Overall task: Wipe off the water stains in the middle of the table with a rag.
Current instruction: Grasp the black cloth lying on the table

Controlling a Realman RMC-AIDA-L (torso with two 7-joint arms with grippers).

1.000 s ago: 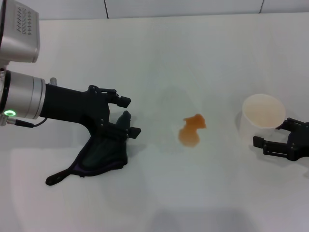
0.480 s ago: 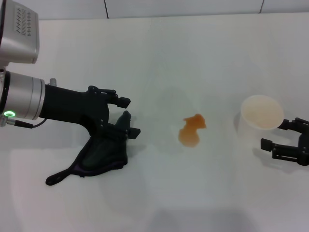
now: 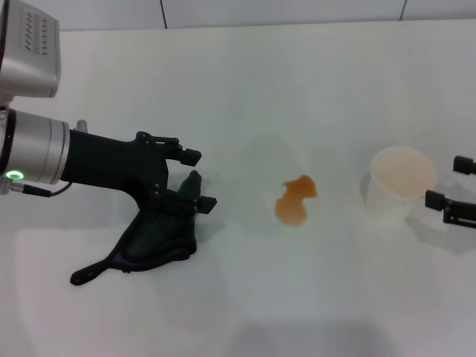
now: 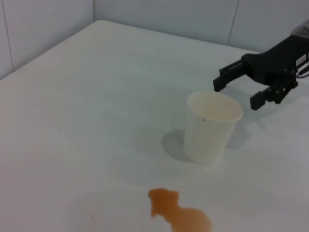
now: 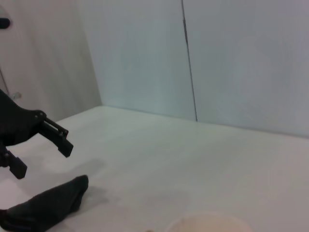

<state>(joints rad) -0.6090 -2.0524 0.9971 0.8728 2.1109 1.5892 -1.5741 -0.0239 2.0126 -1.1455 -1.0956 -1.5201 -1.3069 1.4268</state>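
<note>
White table (image 3: 245, 89) bears water stains (image 3: 294, 200); left tool (image 3: 195, 178) spread wide over rag (image 3: 156, 242); right tool (image 3: 455, 182) gapes.

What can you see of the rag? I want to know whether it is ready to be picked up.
The rag is a soft, very dark cloth lying crumpled on the white table, left of the orange-brown water stains and apart from them. A narrow tail with a purplish edge trails toward the robot's left. The left pincer hangs open over its far end; contact cannot be told. It looks not yet gripped.
</note>
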